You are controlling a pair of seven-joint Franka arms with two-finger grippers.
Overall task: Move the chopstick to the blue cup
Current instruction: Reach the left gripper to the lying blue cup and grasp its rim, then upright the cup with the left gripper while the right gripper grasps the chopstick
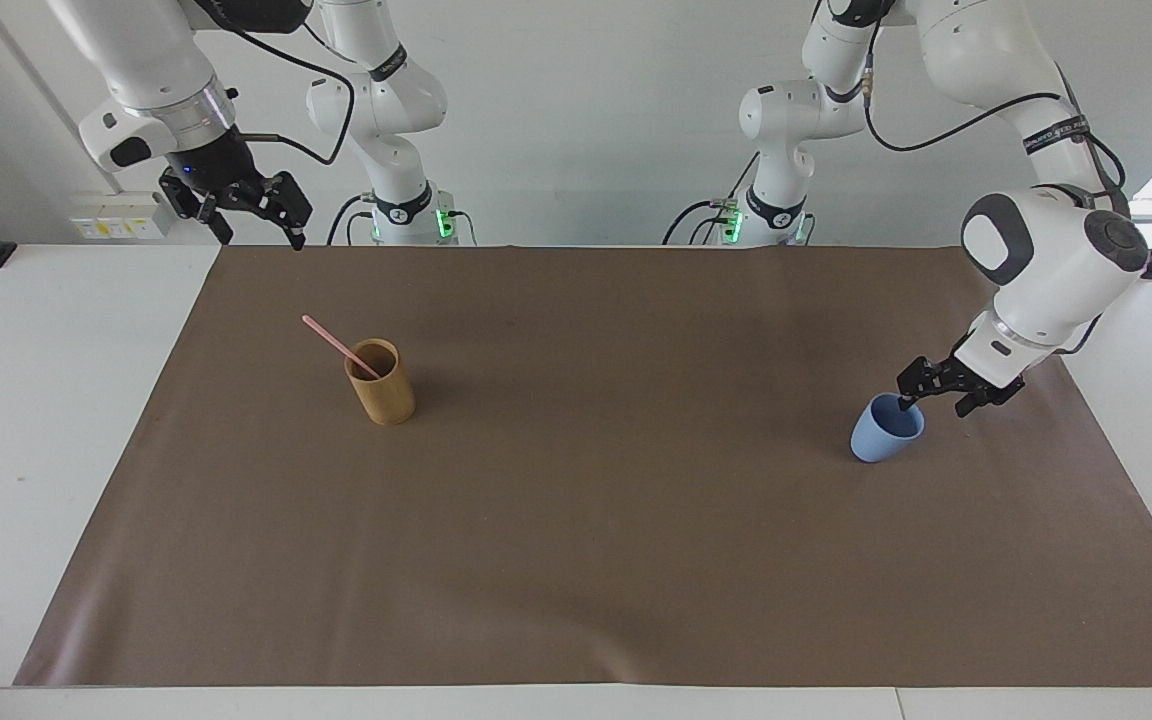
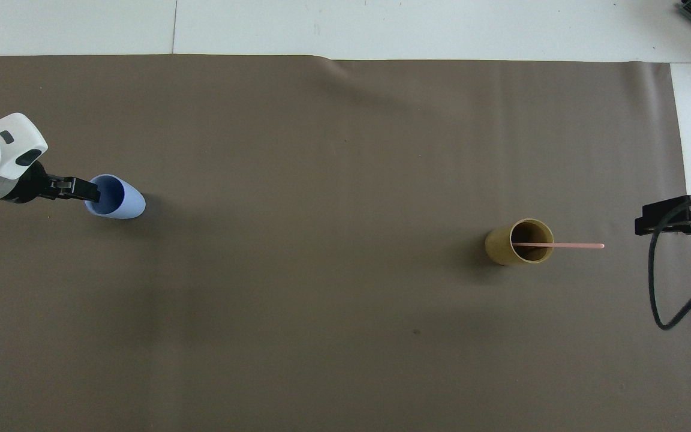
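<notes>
A big brown mat (image 1: pixel 596 520) lies flat on the white table (image 1: pixel 46 420).

The left gripper (image 1: pixel 930 396) is low, right at the rim of the blue cup (image 1: pixel 884 430). Its fingers are spread apart. One finger (image 1: pixel 906 400) dips over the mouth of the cup, just inside the rim. The other finger (image 1: pixel 966 404) is outside the cup, on the side toward the left arm's end of the table. So the wall of the cup sits between the two fingers. The fingers have not squeezed shut on it, and I cannot tell if they touch the wall. From above, the left gripper (image 2: pixel 84 192) covers the edge of the blue cup (image 2: pixel 119 200). The cup stands up on the mat.

The chopstick (image 1: pixel 338 346) is well away from those fingers, toward the right arm's end of the table. It stands slanted in the tan wooden cup (image 1: pixel 381 385). Its low end is inside the cup. Its top end leans out over the rim, toward the right arm's side.

The right gripper (image 1: pixel 254 222) waits up in the air, over the mat's short edge on its own arm's side. Its fingers are wide open and hold nothing. The chopstick's top end points toward them but is well apart from them.
</notes>
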